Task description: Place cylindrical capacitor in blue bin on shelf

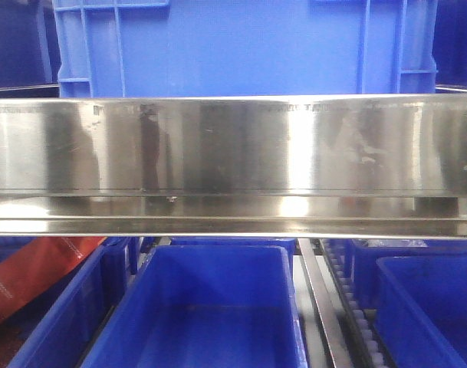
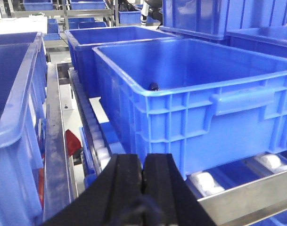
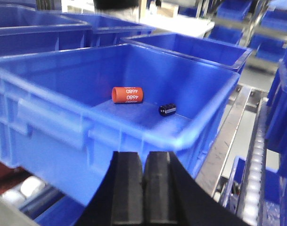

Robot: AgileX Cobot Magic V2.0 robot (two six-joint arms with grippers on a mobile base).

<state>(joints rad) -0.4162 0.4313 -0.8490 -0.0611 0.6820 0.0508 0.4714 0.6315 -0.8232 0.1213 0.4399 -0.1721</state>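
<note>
A stainless-steel shelf [image 1: 233, 146] is carrying everything here; its broad front rail is running across the exterior view, reflecting the room. Blue bins are sitting directly on its tiers: one bin [image 1: 241, 46] is resting on the tier above the rail, and another bin [image 1: 210, 307] is sitting below it between roller tracks [image 1: 325, 307]. In the wrist views a large blue bin [image 2: 195, 94] is standing on white rollers [image 2: 204, 181] just behind a steel rail, with neighbouring bins sitting just beside it.
</note>
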